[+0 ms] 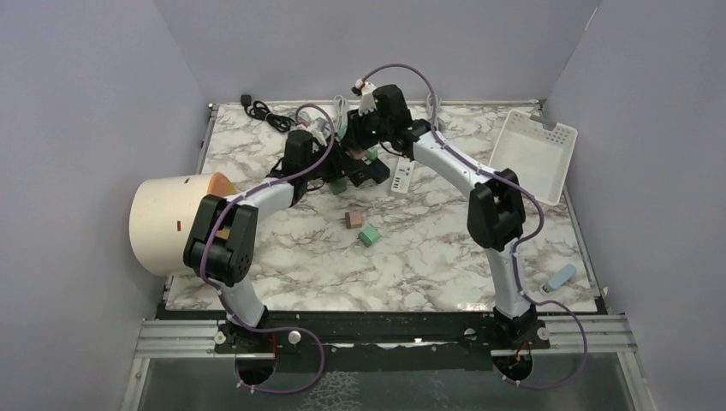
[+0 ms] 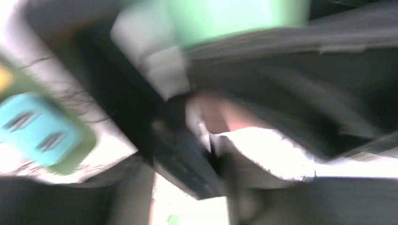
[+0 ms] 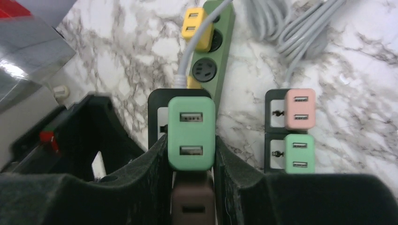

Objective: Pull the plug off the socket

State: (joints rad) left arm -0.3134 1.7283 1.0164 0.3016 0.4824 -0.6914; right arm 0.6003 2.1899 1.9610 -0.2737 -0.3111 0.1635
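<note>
I am pinching the green USB plug [image 3: 191, 125] with my right pincer [image 3: 191, 151].
It is sitting between my pads [image 3: 152, 166], seemingly in the black socket strip [image 3: 157, 107]; of my left pincer [image 1: 341, 174] I cannot tell the state.

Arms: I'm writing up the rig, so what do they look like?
Left arm and right arm match: white links between chunky black joint housings, with a thin purple cable looping along each. The right wrist view shows broad matt-black fingers.
</note>
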